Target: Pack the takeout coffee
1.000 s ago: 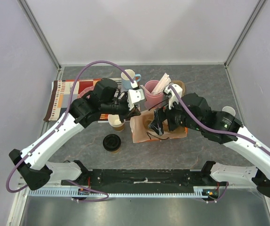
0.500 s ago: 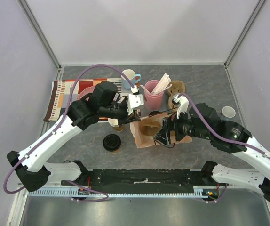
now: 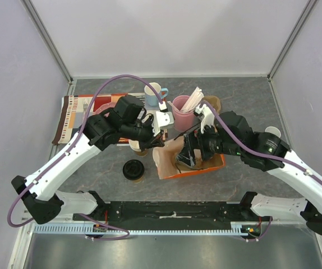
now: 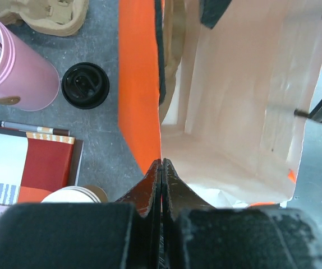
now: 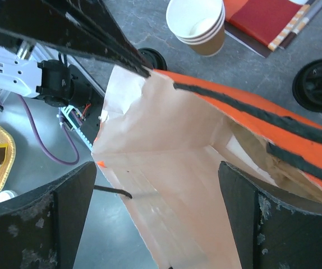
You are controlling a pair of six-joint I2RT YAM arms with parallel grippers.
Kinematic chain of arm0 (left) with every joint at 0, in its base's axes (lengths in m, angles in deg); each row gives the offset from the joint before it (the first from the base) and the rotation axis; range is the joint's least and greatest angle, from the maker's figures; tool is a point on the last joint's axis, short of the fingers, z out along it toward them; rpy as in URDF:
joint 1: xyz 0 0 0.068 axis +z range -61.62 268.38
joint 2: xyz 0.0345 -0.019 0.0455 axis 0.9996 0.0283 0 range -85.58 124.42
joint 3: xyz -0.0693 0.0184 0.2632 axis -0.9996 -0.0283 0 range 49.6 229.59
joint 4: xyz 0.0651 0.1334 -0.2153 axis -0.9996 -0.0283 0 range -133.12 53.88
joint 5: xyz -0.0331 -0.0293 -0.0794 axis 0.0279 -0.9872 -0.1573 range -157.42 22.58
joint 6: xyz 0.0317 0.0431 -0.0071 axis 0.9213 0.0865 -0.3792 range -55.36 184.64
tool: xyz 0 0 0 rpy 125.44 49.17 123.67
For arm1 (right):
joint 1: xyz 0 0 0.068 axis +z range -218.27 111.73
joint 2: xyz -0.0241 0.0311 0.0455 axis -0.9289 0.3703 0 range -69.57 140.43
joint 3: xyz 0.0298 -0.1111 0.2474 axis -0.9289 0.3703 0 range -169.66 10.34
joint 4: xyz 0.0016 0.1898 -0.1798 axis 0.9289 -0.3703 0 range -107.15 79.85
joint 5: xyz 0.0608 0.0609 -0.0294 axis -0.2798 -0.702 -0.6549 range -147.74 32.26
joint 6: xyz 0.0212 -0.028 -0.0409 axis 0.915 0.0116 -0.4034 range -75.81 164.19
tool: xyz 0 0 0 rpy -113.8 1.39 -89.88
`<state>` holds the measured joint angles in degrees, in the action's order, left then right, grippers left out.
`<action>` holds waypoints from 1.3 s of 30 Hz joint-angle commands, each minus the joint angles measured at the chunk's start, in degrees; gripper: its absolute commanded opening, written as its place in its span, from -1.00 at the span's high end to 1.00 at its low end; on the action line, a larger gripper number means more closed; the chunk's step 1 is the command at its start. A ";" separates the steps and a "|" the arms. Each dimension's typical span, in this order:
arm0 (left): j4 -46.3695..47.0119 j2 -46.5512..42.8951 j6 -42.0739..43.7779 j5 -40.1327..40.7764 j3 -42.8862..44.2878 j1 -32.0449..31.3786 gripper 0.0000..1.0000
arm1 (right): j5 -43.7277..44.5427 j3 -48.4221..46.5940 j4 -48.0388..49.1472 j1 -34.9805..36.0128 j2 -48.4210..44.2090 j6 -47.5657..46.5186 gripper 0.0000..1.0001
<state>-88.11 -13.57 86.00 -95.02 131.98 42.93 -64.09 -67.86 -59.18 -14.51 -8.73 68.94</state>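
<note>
The takeout coffee (image 3: 133, 170) stands upright on the counter (image 3: 245, 95), lid on. It is outside the bag, and nothing touches it. Just behind it is a stack of lidless paper cups (image 3: 138, 147).

Next comes the left gripper (image 4: 161, 168). Its jaws are pressed fully together at the rim of the orange paper bag (image 3: 169, 159), and they appear to pinch that edge and hold the mouth up.

The bag stands upright on the counter. Its pale inside is exposed to both wrist cameras, and a brown cardboard cup carrier is inside it.

The right gripper (image 5: 158, 218) is at the mouth with its jaws spread wide on either side of the opening. They hold nothing.

A second black lid (image 4: 85, 85) sits by the pink tumbler (image 4: 15, 73). I cannot tell whether a cup is under it.

My judgement is that only the preparation is under way: the bag is being opened and steadied. The main work is not yet begun. The coffee has to be grasped, carried to the mouth and set inside upright, while the pinched rim keeps the bag from collapsing.
</note>
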 commanded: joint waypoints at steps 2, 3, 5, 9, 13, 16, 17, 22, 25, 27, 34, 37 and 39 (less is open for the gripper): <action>-3.21 -0.46 2.36 3.78 0.23 0.19 0.95 | 8.80 0.76 -4.83 -0.76 -4.24 5.30 -0.96; -3.21 -0.38 2.63 3.34 0.31 0.19 0.96 | 8.72 0.33 -5.10 -0.67 -3.54 5.22 -0.96; -3.56 -0.64 3.68 1.50 0.49 0.19 0.95 | 7.24 -0.03 -3.62 -0.76 -3.27 4.52 -0.96; -5.05 0.41 2.55 1.14 1.63 0.19 0.95 | -1.29 1.98 2.62 -0.85 -6.16 1.80 -0.96; -3.65 0.77 -2.19 0.62 2.16 0.19 0.96 | 0.71 3.40 2.46 -0.76 -8.54 -0.58 -0.96; -1.90 0.50 -4.74 -0.44 2.07 0.19 0.95 | -1.99 2.87 2.11 -0.76 -7.23 -4.43 -0.96; -1.54 0.42 -5.01 -0.36 2.25 0.19 0.95 | -4.00 2.61 1.23 -0.76 -6.27 -5.41 -0.96; -1.36 0.33 -4.76 1.05 2.43 0.28 0.96 | -11.58 3.92 4.03 -0.76 -7.21 -6.65 -0.96; -1.27 0.15 -4.84 1.58 1.90 0.36 0.96 | -10.00 6.38 7.98 -0.94 -13.28 -6.47 -0.96; -1.27 0.06 -4.23 1.67 1.63 0.36 0.96 | -8.33 7.09 8.70 -0.93 -15.74 -4.02 -0.96; -1.10 -0.20 -0.89 2.37 1.55 0.28 0.95 | -1.05 7.09 9.13 -0.94 -16.54 -0.05 -0.96; -1.19 -0.46 -0.71 1.84 1.72 0.28 0.95 | 2.13 7.18 10.79 -0.94 -17.24 0.82 -0.96; -1.19 -0.64 -1.23 1.49 1.98 0.36 0.95 | -1.35 8.14 11.68 -1.02 -17.86 1.26 -0.96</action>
<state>-83.39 -13.00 83.23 -96.11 133.08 42.60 -70.27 -59.40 -54.68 -15.12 -23.68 68.74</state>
